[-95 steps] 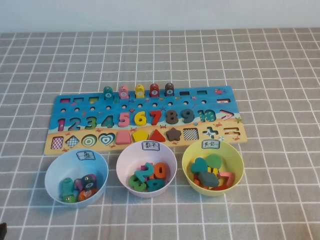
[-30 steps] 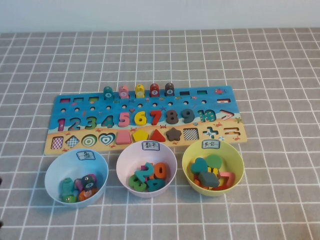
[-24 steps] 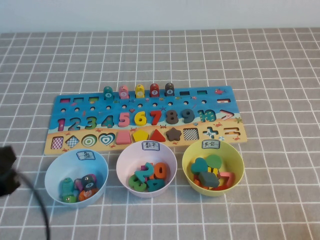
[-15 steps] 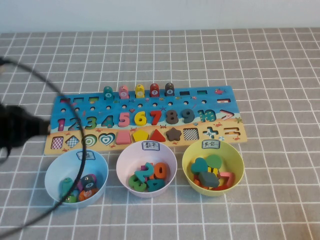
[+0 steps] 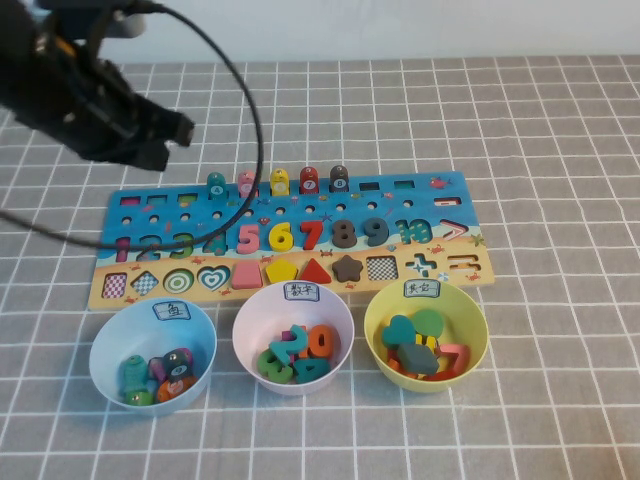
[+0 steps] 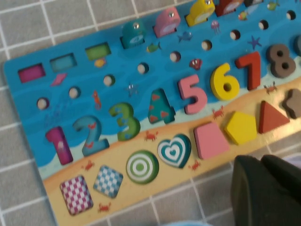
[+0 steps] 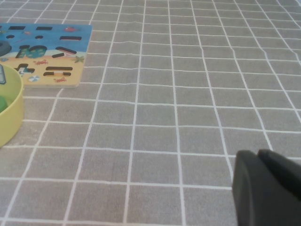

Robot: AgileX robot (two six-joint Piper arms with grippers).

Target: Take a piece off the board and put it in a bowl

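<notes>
The blue and yellow puzzle board (image 5: 440,190) lies mid-table with number pieces such as the pink 5 (image 5: 248,238), shape pieces such as the star (image 5: 346,268) and fish pegs (image 5: 279,182) along its far edge. Three bowls stand in front: blue (image 5: 105,345), pink (image 5: 245,322), yellow (image 5: 476,330), each holding pieces. My left gripper (image 5: 172,132) hangs high over the board's left end, shut and empty. In the left wrist view its fingers (image 6: 265,188) show beside the pink trapezoid (image 6: 210,140) and heart (image 6: 174,149). My right gripper (image 7: 265,188) is shut, low over bare cloth.
A grey checked cloth (image 5: 560,150) covers the whole table. The left arm's black cable (image 5: 250,120) loops above the board's left half. The right wrist view shows the board's right corner (image 7: 70,77) and the yellow bowl's rim (image 7: 14,113).
My left arm came in from the lower left and swung up and over the board's left end. The pieces and bowls have not moved.
</notes>
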